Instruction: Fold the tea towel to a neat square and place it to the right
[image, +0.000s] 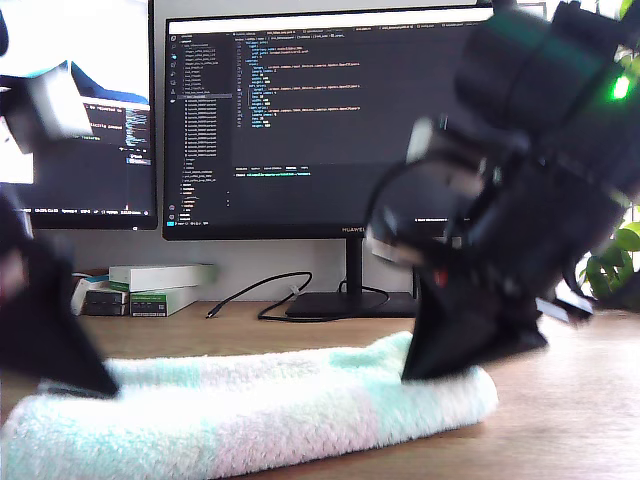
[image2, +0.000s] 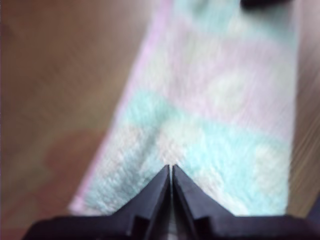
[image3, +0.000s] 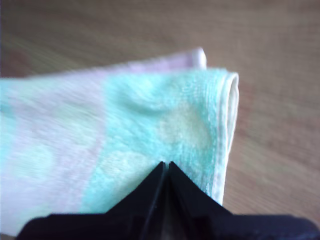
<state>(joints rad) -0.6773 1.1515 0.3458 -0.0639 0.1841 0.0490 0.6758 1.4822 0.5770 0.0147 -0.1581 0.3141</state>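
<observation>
In the exterior view, the tea towel (image: 250, 410) lies folded into a long, thick strip on the wooden table (image: 560, 420), close to the table's near edge. It runs from the exterior view's left to past the middle. Its terry shows white, pale mint and a faint pink band. A dark gripper (image: 440, 370) comes down on the towel's end at the exterior view's right, its tip touching the cloth. Another dark gripper (image: 95, 385) meets the towel's opposite end. Both are blurred, and the wrist views do not settle which arm is which. Behind them stand two monitors (image: 330, 120), small boxes (image: 160, 285), a black cable (image: 270, 300) and a plant (image: 615, 265).

In the first wrist view, the first gripper (image2: 171, 167) has its jaws drawn together to a hairline slit, with the tips resting on the towel (image2: 215, 100). Whether any cloth is pinched between them cannot be told. The strip stretches away from the tips in mint and pink bands over the brown table (image2: 65, 75). A dark shape (image2: 265, 2) sits at its far end.

In the second wrist view, the second gripper (image3: 166, 164) is likewise closed tip to tip on the towel (image3: 150, 115), near a folded end. Layered white hems show there, and a pink-edged layer shows beneath. Bare table (image3: 270, 75) lies beyond.
</observation>
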